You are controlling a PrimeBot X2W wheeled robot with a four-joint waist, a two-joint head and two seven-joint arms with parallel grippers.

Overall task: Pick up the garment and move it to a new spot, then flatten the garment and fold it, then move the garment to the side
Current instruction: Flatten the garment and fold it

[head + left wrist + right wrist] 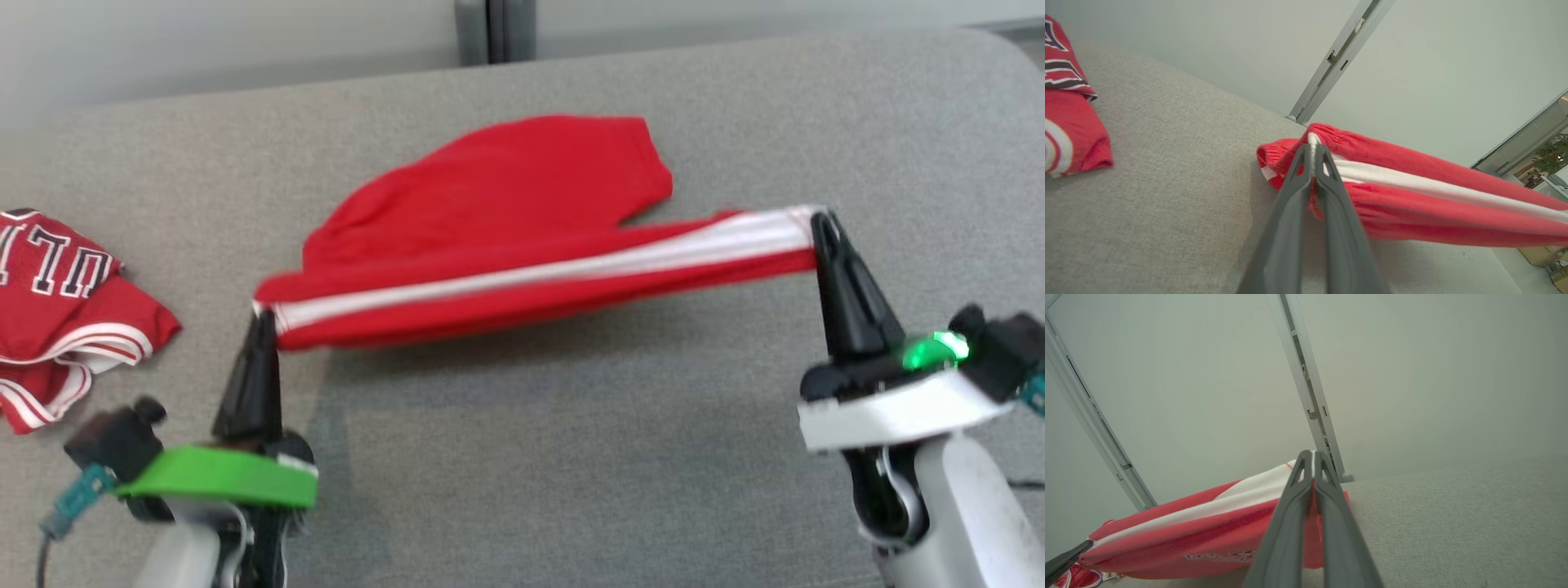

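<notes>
grey padded surface [571, 457]: landmark; all places below are stated relative to it.
garment [506, 196]: red cloth with a white stripe along 1 edge; located over the middle of the surface.
garment, striped edge: pulled into a taut line between the 2 grippers and raised off the surface; a shadow lies on the surface below it.
garment, remainder: trails from the striped edge toward the far side of the surface; in the head view it appears to rest on the surface there.
left gripper [263, 314]: over the left half of the surface, toward its near side; fingers pressed together on the gathered, elasticated end of the striped edge, with cloth pinched between the tips.
right gripper [822, 219]: over the right half of the surface; fingers pressed together on the opposite end of the striped edge; the right wrist view shows a sliver of white cloth between the tips.
green band [220, 486]: encircles the left wrist.
green light [935, 351]: lit on the right wrist.
jersey [65, 310]: red with white trim and dark-outlined lettering; crumpled on the surface at its left edge, well apart from the garment and from both grippers.
post [490, 28]: grey metal upright beyond the far edge of the surface, set against a pale wall [204, 41].
</notes>
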